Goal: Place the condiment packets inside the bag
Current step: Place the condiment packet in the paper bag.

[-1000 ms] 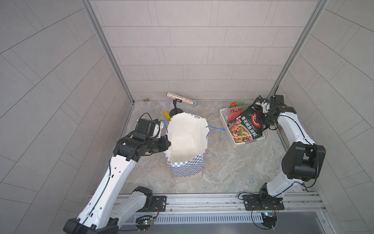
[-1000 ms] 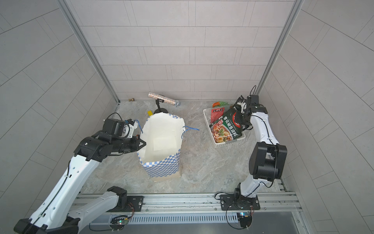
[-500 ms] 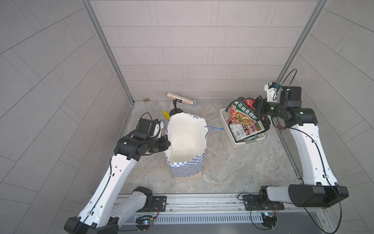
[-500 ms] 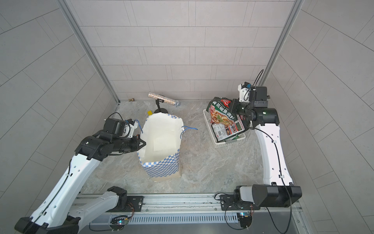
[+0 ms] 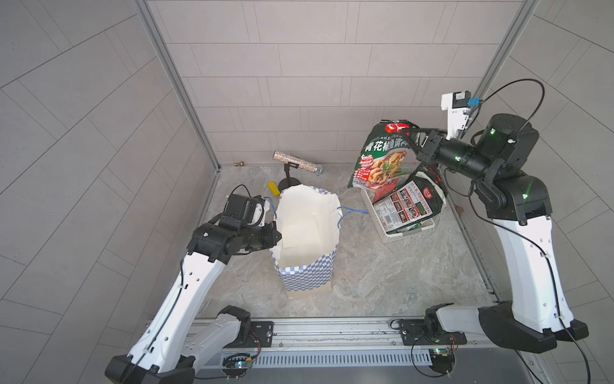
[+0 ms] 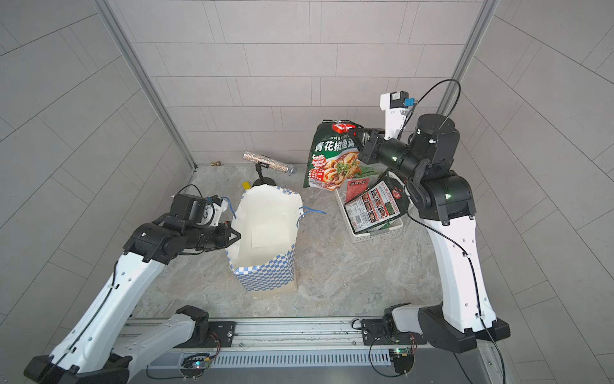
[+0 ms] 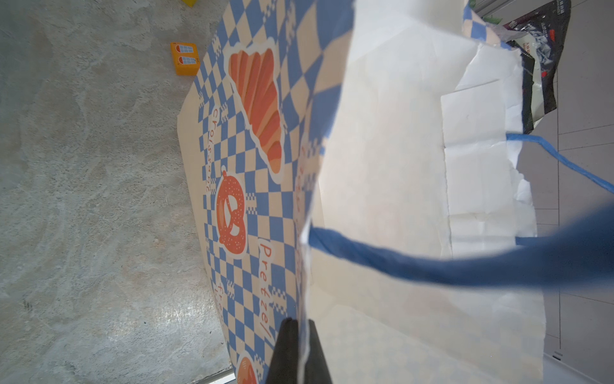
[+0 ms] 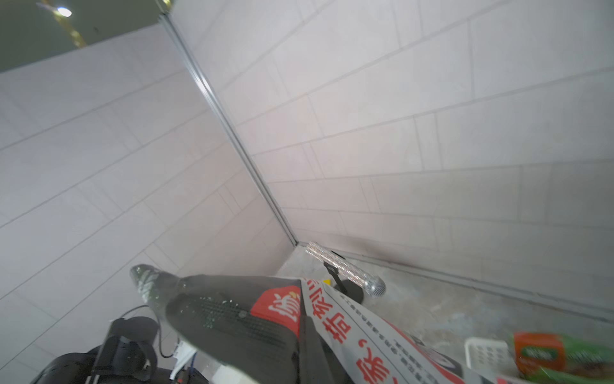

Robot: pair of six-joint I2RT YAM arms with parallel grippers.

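Green glossy condiment packet [image 5: 382, 163] with food photo

Packet [image 5: 382, 159] in right claw [image 5: 413, 139] is showing dark green, red badge, white characters; bag [image 5: 309, 279] at left claw [image 5: 274, 232] is showing blue-white checks, orange pastry motifs, white lining.

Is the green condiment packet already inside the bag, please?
No, the right gripper holds the green packet aloft near the basket, away from the bag.
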